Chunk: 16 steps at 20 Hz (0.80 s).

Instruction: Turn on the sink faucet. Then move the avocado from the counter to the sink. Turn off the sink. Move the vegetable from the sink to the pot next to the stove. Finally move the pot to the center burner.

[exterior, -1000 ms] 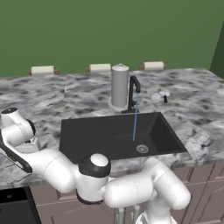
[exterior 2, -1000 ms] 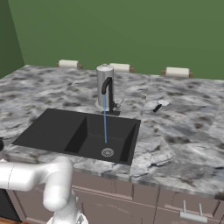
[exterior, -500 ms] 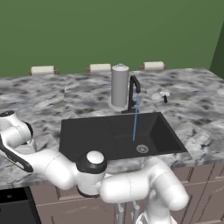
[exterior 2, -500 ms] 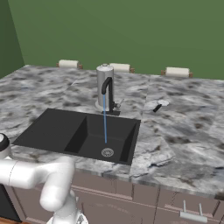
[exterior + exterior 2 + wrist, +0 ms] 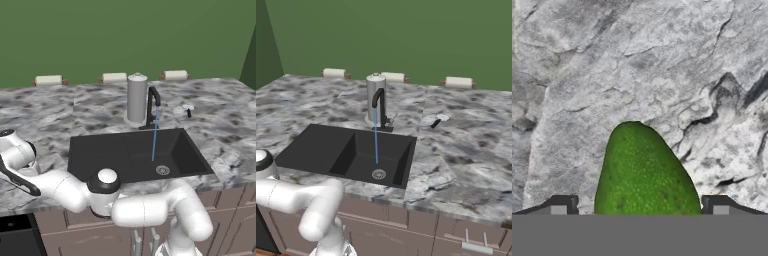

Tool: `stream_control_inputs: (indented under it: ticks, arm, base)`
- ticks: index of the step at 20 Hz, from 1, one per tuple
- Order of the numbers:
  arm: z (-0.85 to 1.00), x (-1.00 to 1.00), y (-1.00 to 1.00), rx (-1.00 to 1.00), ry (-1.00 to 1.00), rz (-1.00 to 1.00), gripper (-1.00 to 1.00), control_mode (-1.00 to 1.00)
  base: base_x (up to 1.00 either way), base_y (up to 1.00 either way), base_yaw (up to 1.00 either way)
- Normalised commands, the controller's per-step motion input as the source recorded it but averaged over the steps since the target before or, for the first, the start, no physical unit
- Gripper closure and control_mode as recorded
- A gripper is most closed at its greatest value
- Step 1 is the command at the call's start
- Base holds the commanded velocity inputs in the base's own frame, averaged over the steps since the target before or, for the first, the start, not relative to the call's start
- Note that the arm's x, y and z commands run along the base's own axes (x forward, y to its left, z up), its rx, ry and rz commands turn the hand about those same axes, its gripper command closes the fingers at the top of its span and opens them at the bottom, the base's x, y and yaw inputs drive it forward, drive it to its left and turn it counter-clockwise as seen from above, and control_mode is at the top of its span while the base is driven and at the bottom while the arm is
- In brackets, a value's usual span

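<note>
Green wall backs a grey-and-white marbled worktop (image 5: 100, 107), with three small pale rolls along its far edge. At the left of the left base view the white arm bends down over the worktop's near left part, its hand end low beside the sink. Through the hand camera the gripper (image 5: 639, 207) stands wide open, one dark fingertip on each side of the avocado (image 5: 644, 172), which lies on the marbled stone between them; whether the fingertips touch it I cannot tell. Further right sits the black sink (image 5: 105, 152), set into the worktop, with a round silver drain (image 5: 162, 170) toward its right end. Behind it rises the black faucet (image 5: 151, 105), and a thin blue stream of water (image 5: 154, 137) falls from its spout into the basin. Just left of the faucet stands a grey canister (image 5: 136, 97). Right of the sink, a small silver-and-black object (image 5: 188, 109) lies on the worktop.
</note>
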Motion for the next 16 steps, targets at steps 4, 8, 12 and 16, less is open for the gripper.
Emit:
stream_control_inputs:
  ticks: [4,8,12,16]
  arm:
    - [-0.23,0.02,0.00,0.02,-0.01,0.00,1.00,-1.00]
    - [0.08,-0.04,-0.26,0.02,-0.06,0.00,1.00,-1.00]
    - [0.57,-0.05,-0.49,0.07,-0.01,0.00,1.00,-1.00]
    - [0.43,-0.06,-0.78,0.15,-0.02,-0.09,1.00,-1.00]
  base:
    - [0.00,0.00,0.00]
    - [0.00,0.00,0.00]
    - [0.00,0.00,0.00]
    - [0.00,0.00,0.00]
